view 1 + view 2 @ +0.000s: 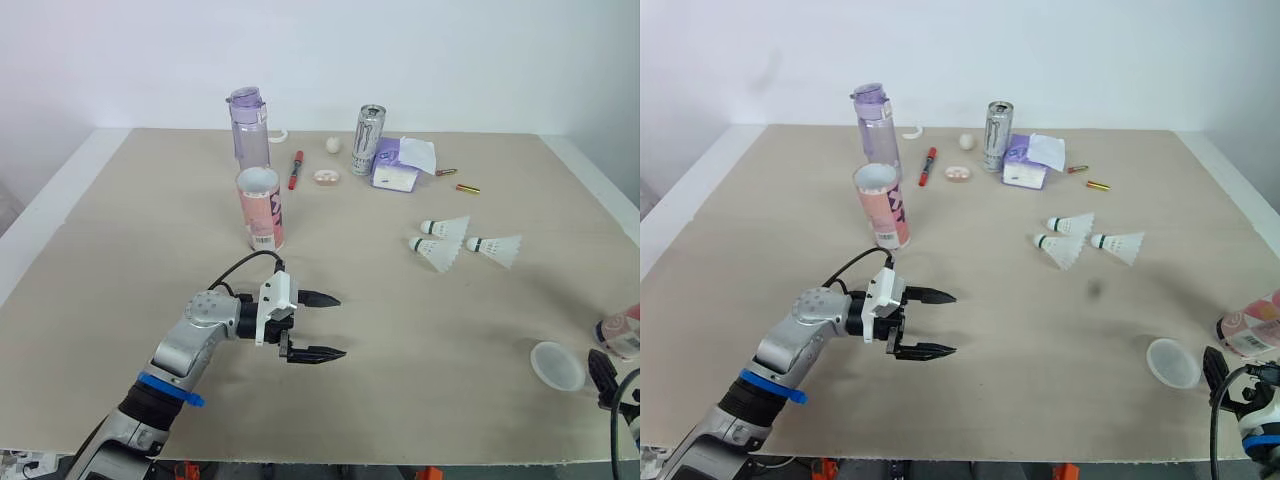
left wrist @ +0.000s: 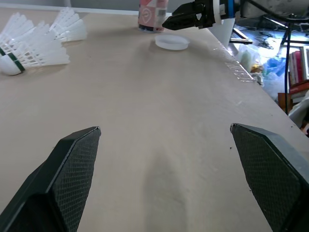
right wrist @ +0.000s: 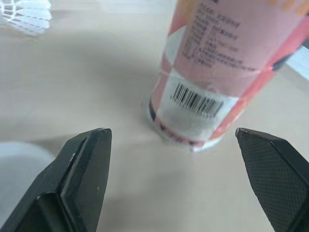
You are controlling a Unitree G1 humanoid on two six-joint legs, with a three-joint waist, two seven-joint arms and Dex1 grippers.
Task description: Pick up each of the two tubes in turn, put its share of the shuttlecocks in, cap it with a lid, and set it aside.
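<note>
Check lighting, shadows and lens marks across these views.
Left eye view: soft, even light, no glare on the beige table. Right eye view: a dark smudge on the table, possibly a lens mark. Left wrist view: faint shadow under the open left gripper. Right wrist view: the pink cardboard tube throws a soft shadow.

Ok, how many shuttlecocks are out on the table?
3 shuttlecocks, clustered right of centre: one farthest back, one just in front of it, one to their right. Any inside the tubes would be hidden.
</note>
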